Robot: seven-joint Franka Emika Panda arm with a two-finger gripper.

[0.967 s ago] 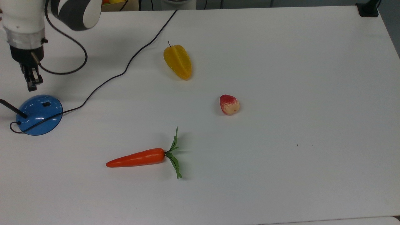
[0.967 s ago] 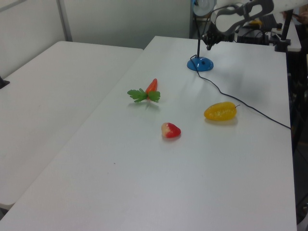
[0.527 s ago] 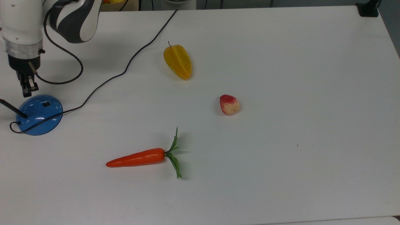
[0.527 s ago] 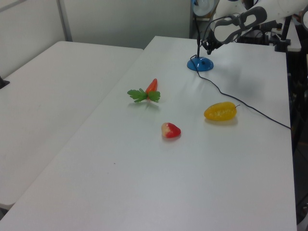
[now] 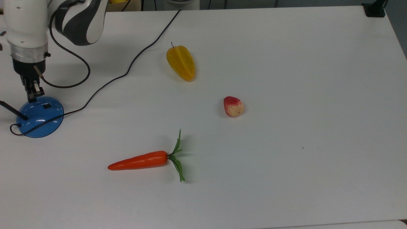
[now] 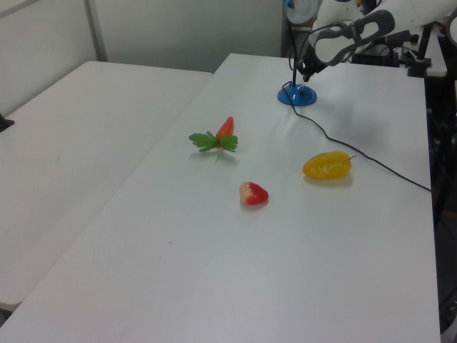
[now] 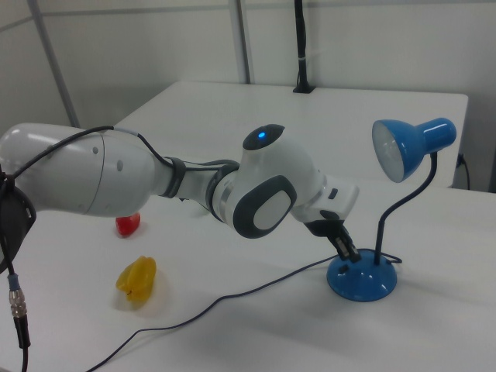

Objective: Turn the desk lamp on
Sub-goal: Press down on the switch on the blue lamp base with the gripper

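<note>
White table (image 6: 214,236), blue desk lamp (image 6: 298,94) near its far end with black cord (image 6: 371,163) trailing across the top, robot gripper (image 6: 305,72) just above the lamp base, carrot (image 6: 223,131), yellow star fruit (image 6: 327,165), red-and-cream strawberry (image 6: 253,194) in the middle.

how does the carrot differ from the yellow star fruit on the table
The carrot is orange, long and thin, tapering to a point, with green leaves at one end; the yellow star fruit is stubbier and ridged, with only a tiny dark stem. In the top view the carrot lies nearly sideways, the star fruit more up-and-down. Both lie untouched on the white table.
</note>
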